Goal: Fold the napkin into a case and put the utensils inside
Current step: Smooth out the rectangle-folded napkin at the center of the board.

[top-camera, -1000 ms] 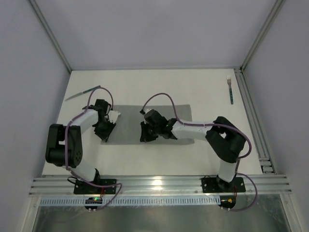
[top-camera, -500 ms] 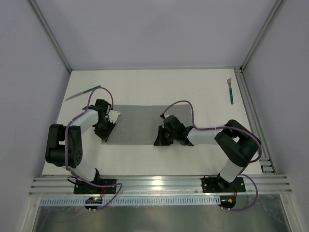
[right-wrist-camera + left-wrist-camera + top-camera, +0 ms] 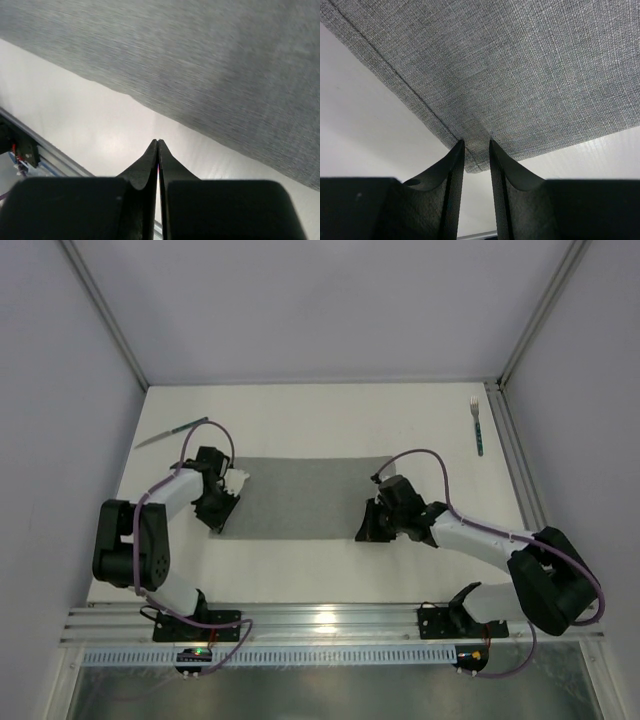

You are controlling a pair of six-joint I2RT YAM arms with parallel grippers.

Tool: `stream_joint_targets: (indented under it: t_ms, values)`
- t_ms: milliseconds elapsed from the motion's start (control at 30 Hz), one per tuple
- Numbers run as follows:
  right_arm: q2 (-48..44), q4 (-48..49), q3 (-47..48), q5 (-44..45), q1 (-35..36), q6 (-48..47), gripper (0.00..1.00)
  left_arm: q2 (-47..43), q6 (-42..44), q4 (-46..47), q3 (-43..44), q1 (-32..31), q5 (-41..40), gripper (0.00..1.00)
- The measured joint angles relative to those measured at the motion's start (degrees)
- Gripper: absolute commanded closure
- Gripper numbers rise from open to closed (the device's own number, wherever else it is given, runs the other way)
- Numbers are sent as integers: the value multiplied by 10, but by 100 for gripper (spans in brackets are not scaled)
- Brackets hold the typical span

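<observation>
The grey napkin (image 3: pixel 300 498) lies flat as a wide rectangle in the middle of the white table. My left gripper (image 3: pixel 218 520) is part open at its near left corner; the left wrist view shows the fabric (image 3: pixel 520 75) between the fingertips (image 3: pixel 476 145). My right gripper (image 3: pixel 366 531) is shut and empty, just off the napkin's near edge by its right end. In the right wrist view its tips (image 3: pixel 158 141) hang over bare table beside the cloth (image 3: pixel 210 60). The knife (image 3: pixel 172 432) lies at the far left. The fork (image 3: pixel 477 425) lies at the far right.
A metal rail (image 3: pixel 525 480) runs along the table's right side and another rail (image 3: pixel 330 620) along the near edge by the arm bases. Grey walls enclose the left, back and right.
My right gripper has slid to the right along the napkin's near edge, from its middle to near its right end. The left gripper has stayed on the corner.
</observation>
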Motion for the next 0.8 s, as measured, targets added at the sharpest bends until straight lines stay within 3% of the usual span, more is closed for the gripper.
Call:
stream_joint_targets:
  t_ms: [200, 367, 567, 800]
  values:
    - [6, -20, 99, -3, 9, -31, 97, -6, 0, 4, -5, 0, 2, 70]
    - [85, 26, 134, -6, 8, -32, 97, -10, 0, 7, -8, 0, 1, 70]
    - [122, 51, 55, 0, -26, -12, 97, -13, 0, 13, -13, 0, -4, 70]
    - [74, 107, -15, -15, -85, 4, 97, -14, -1, 23, -18, -4, -17, 71]
